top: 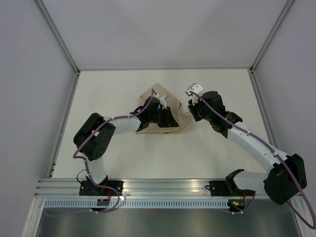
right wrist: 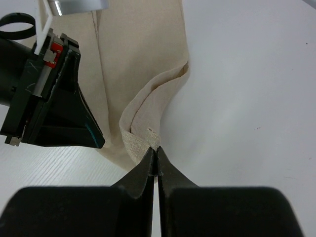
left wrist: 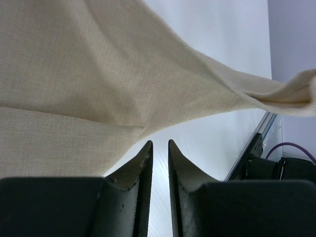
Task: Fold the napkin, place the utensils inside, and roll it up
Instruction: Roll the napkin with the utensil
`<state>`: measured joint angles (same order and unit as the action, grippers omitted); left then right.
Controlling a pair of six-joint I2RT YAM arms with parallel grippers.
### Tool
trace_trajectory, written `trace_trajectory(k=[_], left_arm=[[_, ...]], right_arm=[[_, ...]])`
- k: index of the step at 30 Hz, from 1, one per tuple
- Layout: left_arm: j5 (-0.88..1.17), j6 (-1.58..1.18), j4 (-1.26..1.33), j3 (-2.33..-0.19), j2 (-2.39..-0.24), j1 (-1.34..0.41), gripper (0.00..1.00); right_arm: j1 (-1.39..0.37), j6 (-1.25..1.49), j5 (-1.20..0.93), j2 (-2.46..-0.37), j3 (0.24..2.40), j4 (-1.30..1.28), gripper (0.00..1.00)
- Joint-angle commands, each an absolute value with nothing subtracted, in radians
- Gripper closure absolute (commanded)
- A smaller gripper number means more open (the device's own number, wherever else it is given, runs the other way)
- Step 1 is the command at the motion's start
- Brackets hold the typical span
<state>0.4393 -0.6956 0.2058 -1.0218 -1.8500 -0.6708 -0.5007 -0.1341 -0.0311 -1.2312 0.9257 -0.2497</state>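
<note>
The beige napkin [top: 181, 122] lies crumpled and partly folded mid-table, mostly under my left arm. My left gripper [top: 162, 102] hovers over it. In the left wrist view the fingers [left wrist: 159, 144] stand a narrow gap apart with only bare table between them, and the napkin [left wrist: 74, 74] hangs draped just beyond the tips. My right gripper [top: 191, 114] is at the napkin's right edge. In the right wrist view it [right wrist: 156, 150] is shut on a folded corner of the napkin [right wrist: 143, 59], lifting that edge. No utensils show in any view.
The white table [top: 217, 148] is bounded by a metal frame rail [top: 64, 123] and grey walls. My left gripper's black body [right wrist: 54, 103] sits close to the left of my right fingers. The near rail and a purple cable [left wrist: 291, 145] show at the left wrist view's right.
</note>
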Motion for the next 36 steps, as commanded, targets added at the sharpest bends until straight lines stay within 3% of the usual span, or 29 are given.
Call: trace_trajectory(k=[1, 11, 30, 36], left_arm=[[0.376, -0.703, 0.189, -1.023, -1.732, -0.672, 0.76], [0.091, -0.819, 0.08, -0.829, -1.406, -0.568, 0.74], [0.092, -0.788, -0.054, -0.802, -1.239, -0.476, 0.66], [0.17, -0.819, 0.044, -0.73, -1.232, -0.482, 0.74]], right_arm=[[-0.503, -0.112, -0.037, -1.232, 1.002, -0.265, 0.93], [-0.629, -0.083, 0.04, -1.331, 1.147, -0.287, 0.93], [-0.845, -0.186, 0.186, -1.663, 1.249, -0.272, 0.93], [-0.85, -0.207, 0.239, -1.666, 1.238, -0.232, 0.93]])
